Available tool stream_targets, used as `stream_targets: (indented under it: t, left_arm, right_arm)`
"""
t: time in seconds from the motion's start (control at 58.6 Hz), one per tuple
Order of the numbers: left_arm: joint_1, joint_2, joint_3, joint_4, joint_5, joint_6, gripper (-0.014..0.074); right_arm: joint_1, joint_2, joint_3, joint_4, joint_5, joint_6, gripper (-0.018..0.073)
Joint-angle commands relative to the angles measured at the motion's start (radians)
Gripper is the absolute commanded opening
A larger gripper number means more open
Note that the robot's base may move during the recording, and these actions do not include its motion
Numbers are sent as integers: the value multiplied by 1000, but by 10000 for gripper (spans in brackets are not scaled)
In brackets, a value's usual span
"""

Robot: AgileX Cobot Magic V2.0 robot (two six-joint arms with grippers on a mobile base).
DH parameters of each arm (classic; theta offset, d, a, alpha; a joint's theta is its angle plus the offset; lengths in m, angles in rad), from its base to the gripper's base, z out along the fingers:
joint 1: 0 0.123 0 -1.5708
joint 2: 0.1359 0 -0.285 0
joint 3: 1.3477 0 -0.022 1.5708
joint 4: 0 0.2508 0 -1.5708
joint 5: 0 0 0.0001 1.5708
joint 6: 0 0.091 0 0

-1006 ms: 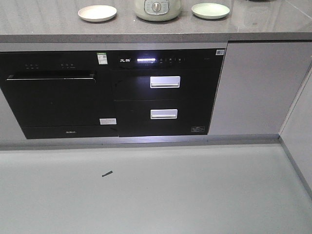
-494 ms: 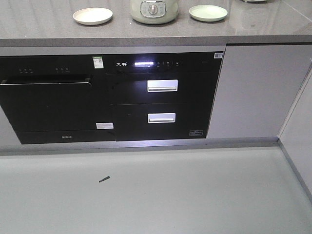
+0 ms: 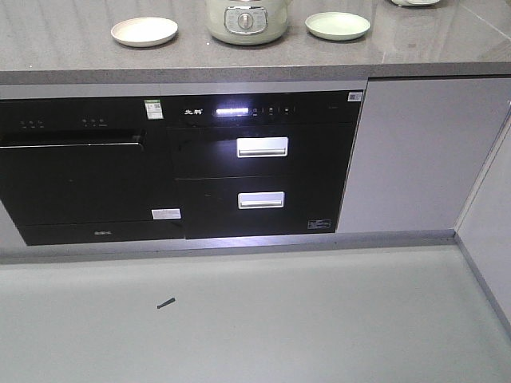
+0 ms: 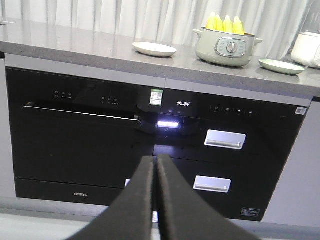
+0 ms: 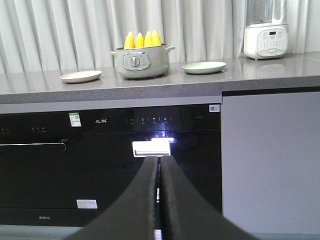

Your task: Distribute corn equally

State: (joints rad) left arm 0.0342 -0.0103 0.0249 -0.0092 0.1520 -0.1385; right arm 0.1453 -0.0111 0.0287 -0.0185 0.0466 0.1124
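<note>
Since the earlier front-facing pictures the whole kitchen front has slid down and a little leftward in that view. More of the grey countertop (image 3: 72, 52) now shows, and the small dark scrap (image 3: 166, 303) on the floor sits lower in the frame.

The corn (image 5: 143, 39) stands upright in a pale green electric cooking pot (image 5: 138, 62), four yellow tips poking above its rim (the left wrist view shows the same four). The pot stands on the countertop between two empty plates. A white plate (image 5: 80, 76) is off to its left and a pale green plate (image 5: 204, 67) to its right, both apart from the pot. Further right on the counter is a white blender base (image 5: 265, 37) with a clear jug on top. A pale curtain (image 5: 50, 35) hangs behind.

Under the counter is a black built-in appliance with a long bar handle (image 3: 76, 179). Beside it is a black two-drawer unit (image 3: 263, 171) with silver handles and a lit strip on its control panel. Right of that is a plain grey cabinet door (image 3: 415, 152).

The left gripper (image 4: 155, 159) is held in front of the black appliances, its two black fingers meeting at the tips, only a thin slit lower down, with nothing between them. The right gripper (image 5: 160, 161) points at the upper drawer handle, its tips meeting, only a thin slit lower down, and it holds nothing. Both are well away from the corn.
</note>
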Motion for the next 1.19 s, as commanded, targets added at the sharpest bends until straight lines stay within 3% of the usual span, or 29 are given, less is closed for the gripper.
stream_targets:
  t: [0.0, 1.176]
  left_arm:
    - [1, -16, 12, -1, -78, -2, -7]
    - [1, -16, 12, -1, -78, -2, -7]
  right_arm:
    - [-6, -6, 11, -9, -73, -6, -6]
    - [-6, -6, 11, -9, -73, -6, -6]
